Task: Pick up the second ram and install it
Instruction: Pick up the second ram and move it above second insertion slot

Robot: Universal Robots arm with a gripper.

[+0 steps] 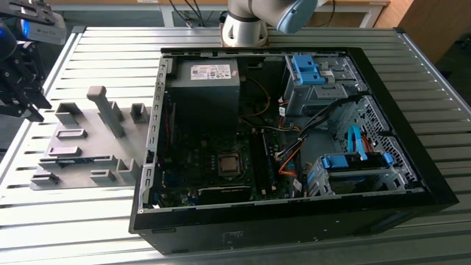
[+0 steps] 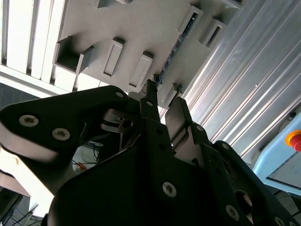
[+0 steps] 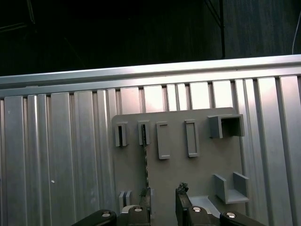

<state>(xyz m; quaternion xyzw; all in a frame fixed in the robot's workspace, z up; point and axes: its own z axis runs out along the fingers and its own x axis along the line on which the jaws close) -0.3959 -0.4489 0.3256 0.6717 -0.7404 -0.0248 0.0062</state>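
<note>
On the ribbed metal table (image 1: 110,38), the open computer case (image 1: 294,232) took up most of the room. At the exterior view's left of it lay a grey holder plate (image 1: 92,144) with its posts and slots. Over that plate hung the jaws, parted and gripping nothing, with open space between the two tips in both wide-angle wrist views.

The second ram (image 3: 146,162) stood on its long edge in a narrow slot of the plate, seen edge-on as a thin strip. In the second wrist view it ran as a dark line (image 2: 175,44) between two small end holders. In the first wrist view one tip seemed to sit just over the near end of the stick, though whether it touched was hard to tell.

The stick was judged light and stiff, yet thin enough to crack or flex if twisted, and its chips and bottom contacts would not take a pinch kindly. The sound hold looked to be across the two flat faces near the middle of the upper edge, squarely, so that it would lift straight out of the slot without tilting.
</note>
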